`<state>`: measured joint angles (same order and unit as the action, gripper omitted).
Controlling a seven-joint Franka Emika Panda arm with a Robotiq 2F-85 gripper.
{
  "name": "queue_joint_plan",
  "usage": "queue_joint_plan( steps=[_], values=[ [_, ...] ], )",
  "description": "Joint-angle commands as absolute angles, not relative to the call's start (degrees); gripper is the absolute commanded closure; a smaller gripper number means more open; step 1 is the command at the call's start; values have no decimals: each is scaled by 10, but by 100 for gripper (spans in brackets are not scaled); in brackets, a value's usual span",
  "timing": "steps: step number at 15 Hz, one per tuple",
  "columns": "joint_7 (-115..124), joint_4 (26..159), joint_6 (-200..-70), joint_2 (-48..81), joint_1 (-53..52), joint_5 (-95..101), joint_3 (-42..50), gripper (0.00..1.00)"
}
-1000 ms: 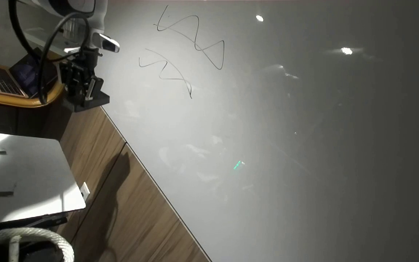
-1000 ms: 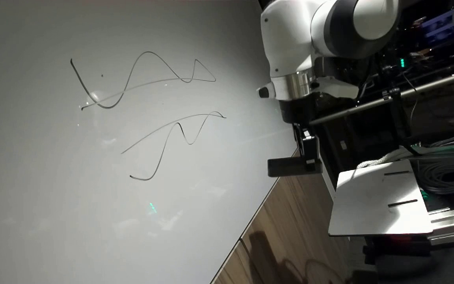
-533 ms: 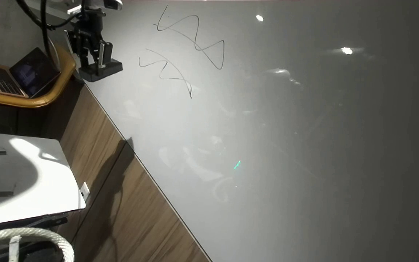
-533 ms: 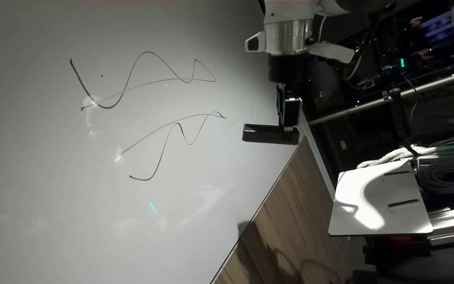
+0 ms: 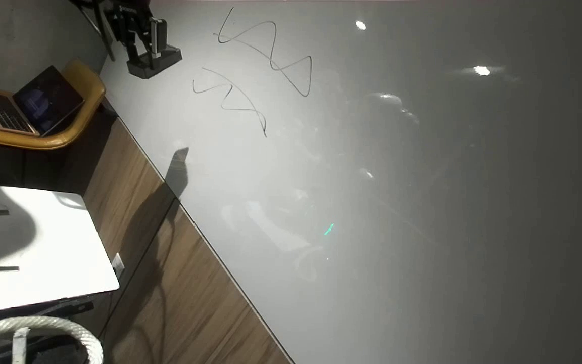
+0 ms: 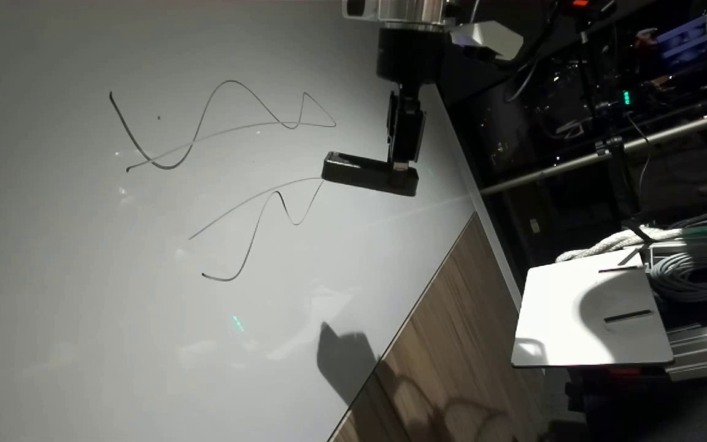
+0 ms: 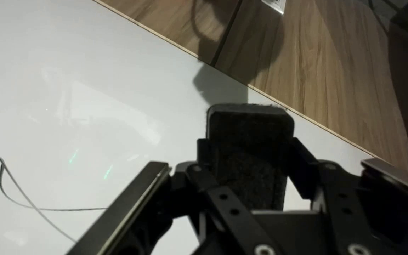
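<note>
My gripper [image 7: 250,159] is shut on a black block-shaped eraser [image 7: 251,129], its fingers pressing on both long sides. In both exterior views the eraser [image 5: 154,61] [image 6: 366,174] hangs below the fingers, apparently above the large white board [image 5: 372,283]. The board carries two thin black wavy scribbles: an upper one [image 5: 310,73] and a lower one [image 5: 243,109]. In an exterior view the eraser covers the right end of the lower scribble [image 6: 255,230]. In the wrist view part of a scribble [image 7: 39,211] shows at lower left. Most of the arm is out of frame.
A wood-grain panel [image 5: 195,283] borders the board's edge. Beyond it stand a white plate [image 5: 63,242], a thick white rope [image 5: 76,326] and a yellow chair [image 5: 86,116] bearing a laptop [image 5: 0,108]. A metal rail [image 6: 666,138] and coiled cables [image 6: 697,279] lie behind.
The arm has moved up in both exterior views, shifting right in one and left in the other, farther over the board. The eraser stays gripped; its shadow now falls on the board. The scribbles look unchanged.
</note>
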<state>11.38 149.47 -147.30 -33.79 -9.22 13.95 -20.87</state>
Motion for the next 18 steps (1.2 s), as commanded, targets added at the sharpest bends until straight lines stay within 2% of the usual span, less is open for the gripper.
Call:
queue_joint_plan(
  steps=[1,13,16,17,18],
  values=[
    [149,1458,-1496,-293,-57,188,-262,71],
    [216,1198,-1455,-62,67,436,-352,71],
    [224,1116,-1424,-8,63,467,-359,71],
    [222,1091,-1411,5,-2,473,-300,71],
    [218,1070,-1404,14,-17,473,-289,71]
  ],
)
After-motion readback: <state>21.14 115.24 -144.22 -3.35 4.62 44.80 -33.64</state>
